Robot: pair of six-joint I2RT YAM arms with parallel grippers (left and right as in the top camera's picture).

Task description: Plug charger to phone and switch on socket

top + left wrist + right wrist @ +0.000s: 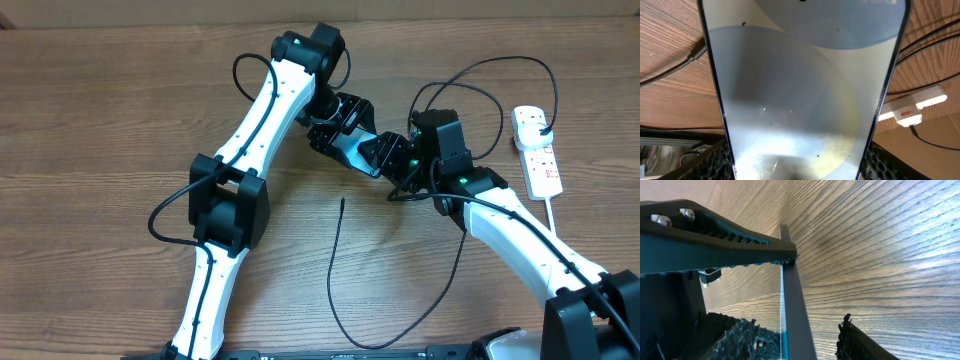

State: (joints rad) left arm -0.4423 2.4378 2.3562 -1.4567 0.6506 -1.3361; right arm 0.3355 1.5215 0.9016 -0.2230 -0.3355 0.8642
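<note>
1. My left fingers [715, 160] pinch the phone [800, 90] by its two long edges. Its pale screen fills the left wrist view.
2. My right fingers [715, 245] are spread around the phone's end. One is to the left of it, and the other, at the bottom right of that frame, stands clear of its edge.
3. Seen from overhead, the phone sits at the centre of the frame, between my two arms.
4. The charger [336, 270] lies loose on the worktop [120, 90] below centre. Its tip points up toward the phone but is apart from it.
5. The socket [538, 150] lies at the right edge, well apart from the phone.
</note>
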